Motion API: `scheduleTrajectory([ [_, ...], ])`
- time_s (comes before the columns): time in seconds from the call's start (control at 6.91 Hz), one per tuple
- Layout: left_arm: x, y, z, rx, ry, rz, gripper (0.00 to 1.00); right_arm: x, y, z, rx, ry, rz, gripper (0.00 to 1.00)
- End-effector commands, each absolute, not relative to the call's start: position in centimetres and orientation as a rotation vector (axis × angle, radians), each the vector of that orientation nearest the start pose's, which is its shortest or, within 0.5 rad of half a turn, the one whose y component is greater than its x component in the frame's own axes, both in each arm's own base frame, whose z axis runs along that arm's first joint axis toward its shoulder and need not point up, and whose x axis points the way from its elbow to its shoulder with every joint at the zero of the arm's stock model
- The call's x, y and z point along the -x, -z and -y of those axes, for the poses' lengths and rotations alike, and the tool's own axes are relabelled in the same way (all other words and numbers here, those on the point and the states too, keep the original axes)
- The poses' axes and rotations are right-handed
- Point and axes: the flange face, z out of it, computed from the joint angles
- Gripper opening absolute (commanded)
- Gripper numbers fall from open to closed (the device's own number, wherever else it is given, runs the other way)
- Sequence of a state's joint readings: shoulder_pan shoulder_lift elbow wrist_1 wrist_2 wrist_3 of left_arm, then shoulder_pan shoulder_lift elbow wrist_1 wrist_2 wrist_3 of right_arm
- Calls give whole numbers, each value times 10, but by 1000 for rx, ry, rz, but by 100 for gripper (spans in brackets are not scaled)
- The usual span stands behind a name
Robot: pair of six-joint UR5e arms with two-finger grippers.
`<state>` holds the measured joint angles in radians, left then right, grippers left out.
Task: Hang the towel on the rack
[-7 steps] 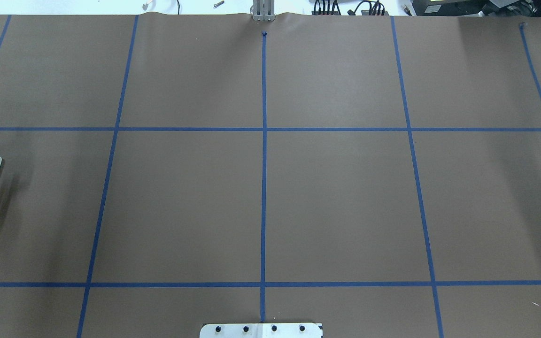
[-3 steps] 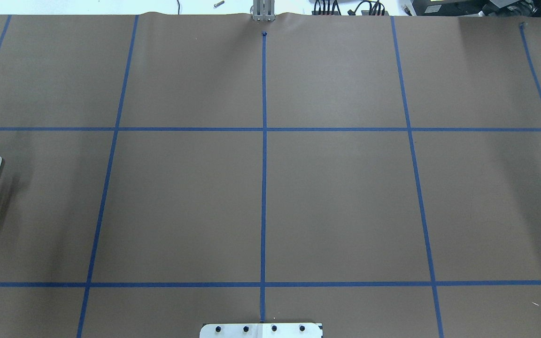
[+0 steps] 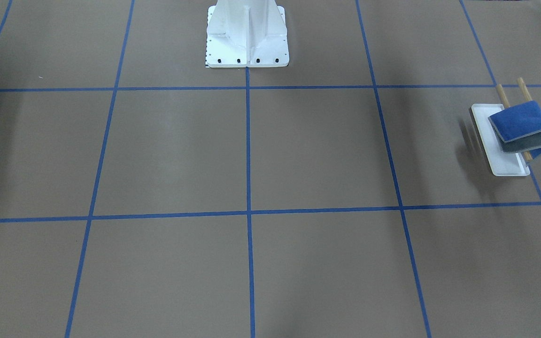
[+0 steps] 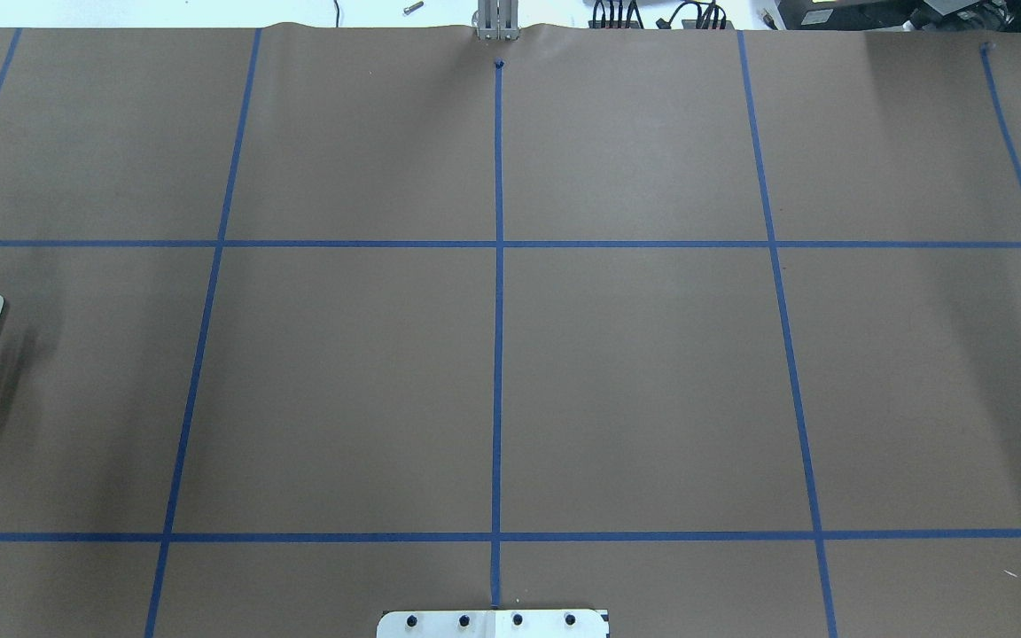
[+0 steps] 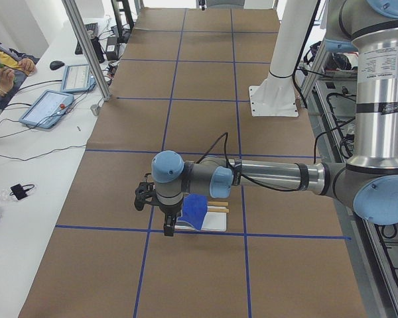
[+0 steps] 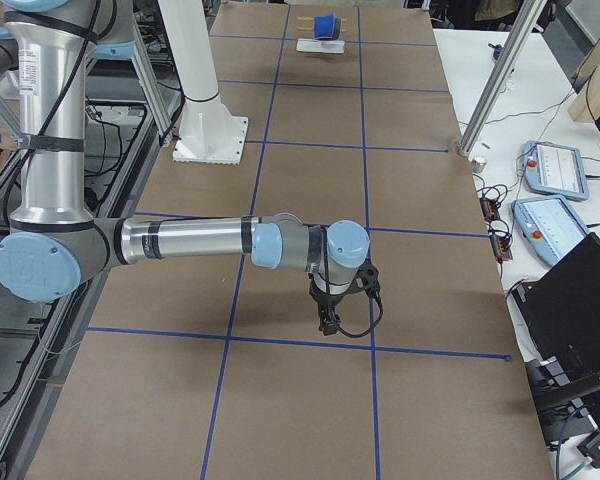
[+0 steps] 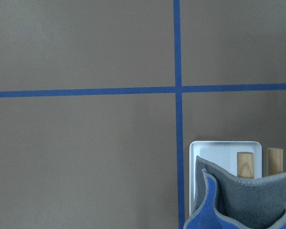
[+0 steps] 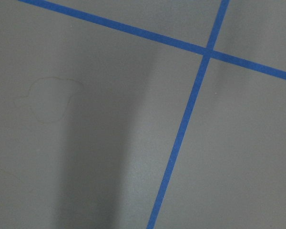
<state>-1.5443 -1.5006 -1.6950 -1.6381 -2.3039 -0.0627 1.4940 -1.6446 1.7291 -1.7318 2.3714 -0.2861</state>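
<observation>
Towel (image 3: 521, 121) hangs folded over both bars of rack (image 3: 498, 145), blue side up | left gripper (image 5: 167, 228) just beside rack, opening cannot tell | right gripper (image 6: 326, 324) well apart, above table, opening cannot tell

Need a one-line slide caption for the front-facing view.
Blue towel draped over both wooden bars of the rack, at the robot-left side of the table.

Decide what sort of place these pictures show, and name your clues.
Probably a robotics lab: a jointed robot arm reaches over brown paper gridded with blue tape, and teach pendants with cables lie on a white side bench.
</observation>
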Motion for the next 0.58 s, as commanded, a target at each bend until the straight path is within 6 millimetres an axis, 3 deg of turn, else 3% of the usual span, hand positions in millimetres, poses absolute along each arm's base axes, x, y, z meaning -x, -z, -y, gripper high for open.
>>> scheduleTrajectory([
  [0.0, 54, -632, 464, -75, -9, -742, 98, -27, -628, 458, -18, 314, 813, 100],
  [0.43, 49, -615, 466, -93, -23, -813, 98, -26, -617, 462, -34, 308, 823, 100],
])
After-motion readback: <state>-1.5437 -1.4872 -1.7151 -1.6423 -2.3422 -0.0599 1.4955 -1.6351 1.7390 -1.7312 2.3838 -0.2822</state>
